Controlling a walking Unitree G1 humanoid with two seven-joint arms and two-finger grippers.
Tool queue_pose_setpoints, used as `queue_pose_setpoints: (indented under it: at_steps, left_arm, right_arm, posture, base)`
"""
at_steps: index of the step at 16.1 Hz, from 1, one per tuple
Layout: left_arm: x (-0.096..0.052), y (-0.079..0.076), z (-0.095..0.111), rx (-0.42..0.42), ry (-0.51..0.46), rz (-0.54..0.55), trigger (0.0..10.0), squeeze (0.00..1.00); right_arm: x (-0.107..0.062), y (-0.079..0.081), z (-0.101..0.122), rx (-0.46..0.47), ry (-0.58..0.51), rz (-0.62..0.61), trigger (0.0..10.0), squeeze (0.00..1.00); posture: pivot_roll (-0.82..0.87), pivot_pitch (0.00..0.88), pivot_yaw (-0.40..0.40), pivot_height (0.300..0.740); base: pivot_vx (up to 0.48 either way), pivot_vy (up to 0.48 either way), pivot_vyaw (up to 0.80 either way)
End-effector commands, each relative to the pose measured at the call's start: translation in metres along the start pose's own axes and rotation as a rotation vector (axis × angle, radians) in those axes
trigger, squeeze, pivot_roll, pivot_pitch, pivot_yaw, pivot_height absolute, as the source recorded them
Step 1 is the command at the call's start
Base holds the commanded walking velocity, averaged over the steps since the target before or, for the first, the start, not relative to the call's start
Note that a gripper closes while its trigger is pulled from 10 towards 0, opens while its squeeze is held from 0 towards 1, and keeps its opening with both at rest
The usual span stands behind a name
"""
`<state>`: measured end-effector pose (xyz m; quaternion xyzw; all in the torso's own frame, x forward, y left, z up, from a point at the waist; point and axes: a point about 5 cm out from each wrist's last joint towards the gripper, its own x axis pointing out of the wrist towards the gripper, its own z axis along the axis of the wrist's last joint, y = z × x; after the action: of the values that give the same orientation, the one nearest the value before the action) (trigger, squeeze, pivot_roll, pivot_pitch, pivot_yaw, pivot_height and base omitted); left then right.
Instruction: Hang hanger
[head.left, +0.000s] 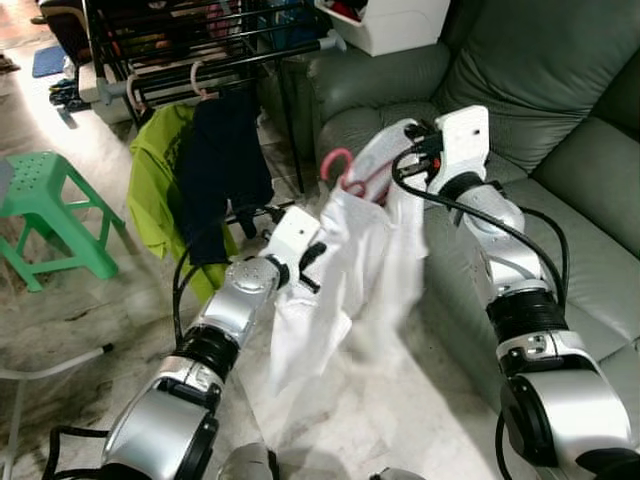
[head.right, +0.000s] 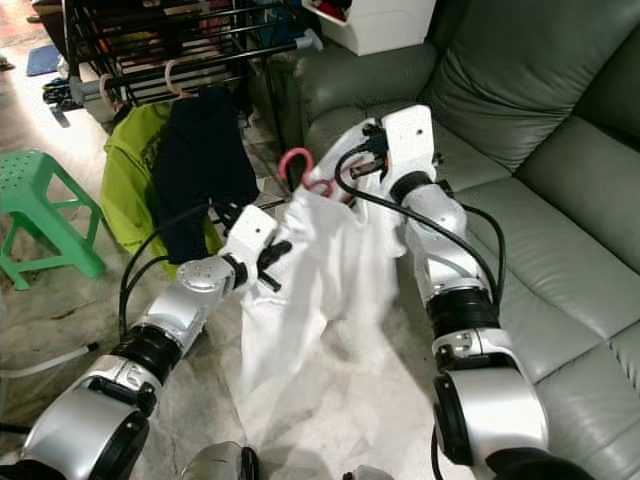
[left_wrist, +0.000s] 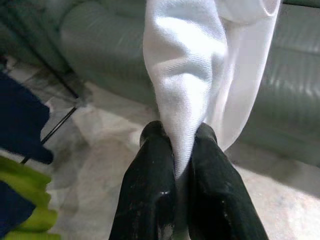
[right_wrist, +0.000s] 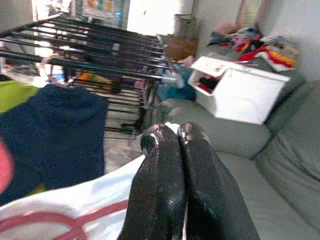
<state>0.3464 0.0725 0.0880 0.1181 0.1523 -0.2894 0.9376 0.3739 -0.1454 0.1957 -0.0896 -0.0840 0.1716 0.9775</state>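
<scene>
A white shirt (head.left: 340, 270) hangs on a pink hanger whose hook (head.left: 335, 160) sticks up from the collar. It is held in the air between the sofa and the drying rack. My left gripper (left_wrist: 177, 132) is shut on a fold of the shirt's lower left side (head.left: 310, 262). Up at the shirt's right shoulder my right gripper (right_wrist: 172, 132) is shut too, with white cloth showing at its tips and the pink hanger (right_wrist: 55, 220) just beside it. The black drying rack (head.left: 200, 40) stands behind and to the left.
A green shirt (head.left: 160, 190) and a navy garment (head.left: 225, 160) hang on hangers from the rack's front bars. A green plastic stool (head.left: 50, 210) stands at the left. The grey-green sofa (head.left: 560, 80) fills the right, with a white box (head.left: 400, 20) on its arm.
</scene>
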Motion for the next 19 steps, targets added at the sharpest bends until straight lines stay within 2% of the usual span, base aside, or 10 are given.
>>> queue_pose_setpoints:
  at_steps: [1,4,5,7,9,11,12,14,17,19]
  left_arm:
    - [0.002,0.004,0.004,-0.009,0.003,0.038,0.0,0.0]
    - [0.001,0.019,0.003,-0.106,-0.002,0.186,0.0,0.0]
    - [0.001,0.024,0.005,-0.057,-0.002,0.214,0.0,0.0]
    - [0.0,0.031,0.005,-0.117,-0.002,0.283,0.0,0.0]
    - [-0.002,0.037,0.004,-0.144,-0.001,0.324,0.0,0.0]
    - [-0.003,0.045,0.003,-0.18,0.006,0.375,0.0,0.0]
    - [-0.004,0.047,0.004,-0.183,0.002,0.381,0.0,0.0]
    - [-0.005,0.051,0.006,-0.175,-0.01,0.399,0.0,0.0]
    - [-0.011,0.061,0.009,-0.067,-0.039,0.426,0.0,0.0]
    - [-0.021,0.077,0.004,0.056,-0.023,0.509,0.0,0.0]
  right_arm:
    - [0.001,0.021,0.007,0.016,-0.025,0.132,0.0,0.0]
    - [-0.021,0.071,0.01,0.032,-0.011,0.507,0.0,0.0]
    - [-0.03,0.083,0.011,0.016,0.0,0.615,0.0,0.0]
    - [-0.055,0.1,-0.002,-0.032,0.09,0.807,0.0,0.0]
    - [-0.073,0.11,-0.008,-0.002,0.14,0.923,0.0,0.0]
    - [-0.115,0.117,-0.026,-0.011,0.291,1.117,0.0,0.0]
    - [-0.132,0.11,-0.041,-0.075,0.377,1.144,0.0,0.0]
    - [-0.146,0.092,-0.064,-0.206,0.491,1.087,0.0,0.0]
    - [-0.12,0.037,-0.074,-0.319,0.495,0.622,0.0,0.0]
    - [-0.088,-0.038,-0.06,-0.354,0.437,0.042,0.0,0.0]
  posture:
    - [-0.04,0.0,0.026,0.74]
    - [-0.04,0.0,0.025,0.74]
    - [-0.04,0.0,0.025,0.74]
    - [-0.03,0.0,0.025,0.74]
    - [-0.03,0.0,0.024,0.74]
    - [-0.03,0.0,0.022,0.74]
    - [-0.03,0.0,0.02,0.74]
    - [-0.03,0.0,0.019,0.74]
    - [-0.04,0.0,0.026,0.74]
    - [-0.04,0.0,0.032,0.74]
  base:
    - [0.0,0.0,0.0]
    - [0.0,0.0,0.0]
    - [0.0,0.0,0.0]
    - [0.0,0.0,0.0]
    - [0.0,0.0,0.0]
    - [0.0,0.0,0.0]
    - [0.0,0.0,0.0]
    - [0.0,0.0,0.0]
    - [0.0,0.0,0.0]
    - [0.0,0.0,0.0]
